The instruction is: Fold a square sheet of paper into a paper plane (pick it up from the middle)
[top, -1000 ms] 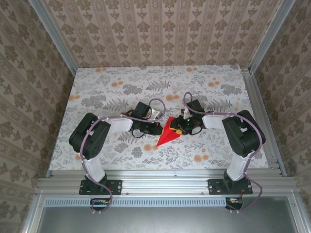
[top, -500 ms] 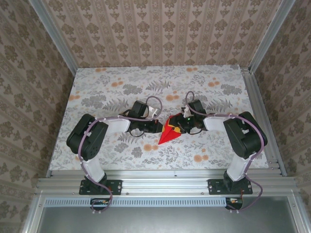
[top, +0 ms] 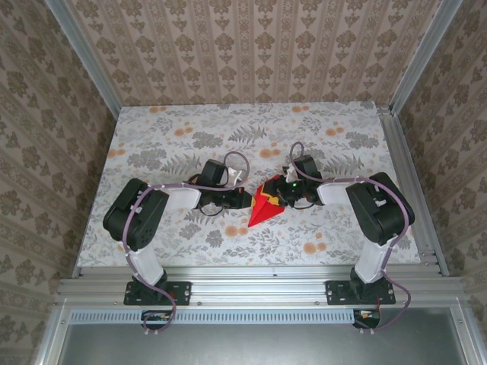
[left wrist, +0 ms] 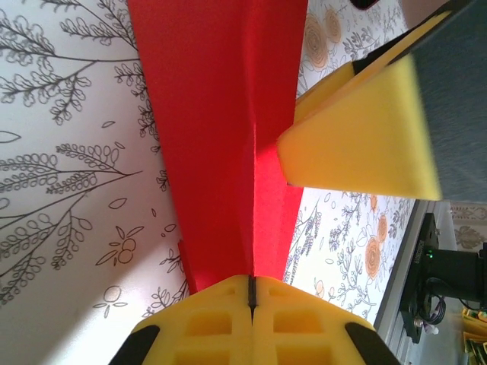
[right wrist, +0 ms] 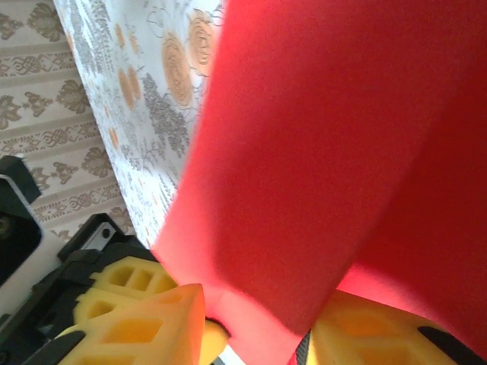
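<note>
Left jaws: pressed flat together on the left gripper (left wrist: 251,283); its yellow, waffle-moulded fingers (left wrist: 213,323) meet at a thin seam.
Left grip: pinched on the paper plane (left wrist: 221,137), a narrow pointed dart of thin bright red paper, whose centre crease runs straight into that seam.
Left gripper from above: the black left gripper (top: 243,199) reaches in from the left and meets the plane's left edge.
Plane's place: the paper plane (top: 262,209) sits between the two sets of jaws. Its broad end is level with them and its sharp tip points down past them toward the arm bases.
Right jaws: parted on the right gripper (right wrist: 255,312). Its yellow fingers (right wrist: 137,319) stand on either side of the red paper (right wrist: 342,137), which hangs down into the gap.
Right contact: in the left wrist view a blunt yellow finger pad (left wrist: 358,137) of the right gripper butts against the plane just right of the crease. How firmly it presses is hard to judge.
Right gripper from above: the right gripper (top: 280,196) comes in from the right, against the plane's broad end.
Under the jaws: a pale tabletop (top: 167,152) printed with grey leaves and orange flowers lies below both grippers.
</note>
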You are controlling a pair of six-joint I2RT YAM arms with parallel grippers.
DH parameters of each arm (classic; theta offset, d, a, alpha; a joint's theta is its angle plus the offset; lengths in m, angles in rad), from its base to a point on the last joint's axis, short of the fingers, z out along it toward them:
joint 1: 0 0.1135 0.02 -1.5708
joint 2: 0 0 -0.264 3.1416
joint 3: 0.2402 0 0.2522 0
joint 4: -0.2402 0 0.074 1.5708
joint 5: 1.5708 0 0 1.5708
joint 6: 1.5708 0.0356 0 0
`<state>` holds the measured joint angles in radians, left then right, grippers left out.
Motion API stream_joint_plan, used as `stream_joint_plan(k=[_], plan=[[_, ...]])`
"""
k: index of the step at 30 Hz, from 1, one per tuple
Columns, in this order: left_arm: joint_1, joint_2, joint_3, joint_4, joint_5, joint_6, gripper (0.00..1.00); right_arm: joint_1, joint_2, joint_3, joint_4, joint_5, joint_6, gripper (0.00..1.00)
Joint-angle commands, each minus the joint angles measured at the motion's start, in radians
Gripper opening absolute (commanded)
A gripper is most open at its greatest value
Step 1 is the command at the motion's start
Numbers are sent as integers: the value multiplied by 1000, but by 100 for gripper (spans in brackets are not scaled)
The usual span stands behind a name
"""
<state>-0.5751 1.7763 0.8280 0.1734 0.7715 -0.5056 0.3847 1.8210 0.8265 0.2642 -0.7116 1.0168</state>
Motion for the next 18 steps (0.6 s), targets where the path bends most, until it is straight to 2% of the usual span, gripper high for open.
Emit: stream_joint_plan(k=[1, 10, 18], plan=[[11, -11, -14, 39, 40, -22, 4, 5, 31, -4, 23, -17, -23, 35], [20, 0, -13, 34, 45, -25, 12, 5, 28, 11, 48, -34, -29, 19], [29, -20, -5, -23, 15, 0, 29, 6, 3, 13, 8, -40, -53, 7]])
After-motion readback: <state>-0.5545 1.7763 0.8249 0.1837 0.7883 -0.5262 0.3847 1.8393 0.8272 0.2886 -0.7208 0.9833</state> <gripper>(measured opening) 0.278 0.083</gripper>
